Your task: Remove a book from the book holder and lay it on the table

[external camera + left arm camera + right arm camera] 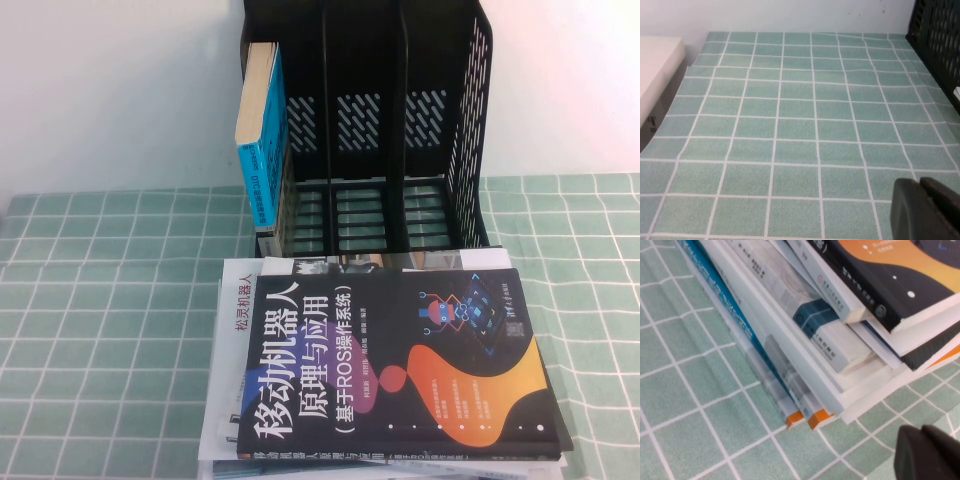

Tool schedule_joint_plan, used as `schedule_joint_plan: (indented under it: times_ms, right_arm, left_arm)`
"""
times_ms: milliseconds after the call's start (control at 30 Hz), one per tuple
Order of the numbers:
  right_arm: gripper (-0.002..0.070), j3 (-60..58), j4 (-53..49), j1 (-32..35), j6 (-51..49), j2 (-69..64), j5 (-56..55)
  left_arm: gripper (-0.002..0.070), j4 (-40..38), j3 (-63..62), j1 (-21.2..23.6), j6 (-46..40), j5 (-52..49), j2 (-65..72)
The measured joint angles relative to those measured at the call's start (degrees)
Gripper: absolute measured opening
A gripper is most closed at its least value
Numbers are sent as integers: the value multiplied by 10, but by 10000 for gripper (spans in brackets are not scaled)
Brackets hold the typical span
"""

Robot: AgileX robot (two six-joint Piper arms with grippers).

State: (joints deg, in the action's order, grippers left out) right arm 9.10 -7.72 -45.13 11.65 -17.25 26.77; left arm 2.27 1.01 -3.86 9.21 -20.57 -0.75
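The black-covered book (400, 365) lies flat, face up, on top of a pile of other books on the table (100, 300), just in front of the book holder (370, 120). The holder's middle and right slots are empty. Neither gripper shows in the high view. In the right wrist view my right gripper (922, 429) hangs shut and empty over the cloth, beside the pile's corner, with the black book (890, 270) on top. My left gripper (920, 180) is shut and empty above bare cloth, off to the side of the holder (940, 40).
A thick blue-spined book (262, 130) stands upright in the holder's left slot. The pile (805, 340) holds several white and blue books, some overhanging. A pale block (655, 65) lies at the cloth's edge in the left wrist view. A white wall stands behind.
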Motion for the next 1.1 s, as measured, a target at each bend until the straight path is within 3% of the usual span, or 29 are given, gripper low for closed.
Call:
schedule_joint_plan:
  times_ms: [567, 700, 867, 1100]
  right_arm:
    - [-2, 0, 0, 0, -1, 0, 0]
    - [-2, -4, -16, 13, -85, 0, -9]
    - [-2, -5, -14, 124, -189, 20, -32]
    - [-2, -24, -16, 338, -155, 132, -58]
  left_arm:
    - [-2, 0, 0, 0, 0, 1, 0]
    - [-2, -1, 0, 0, 0, 1, 0]
    - [-3, -2, 0, 0, 0, 1, 0]
    - [-2, -2, 0, 0, 0, 1, 0]
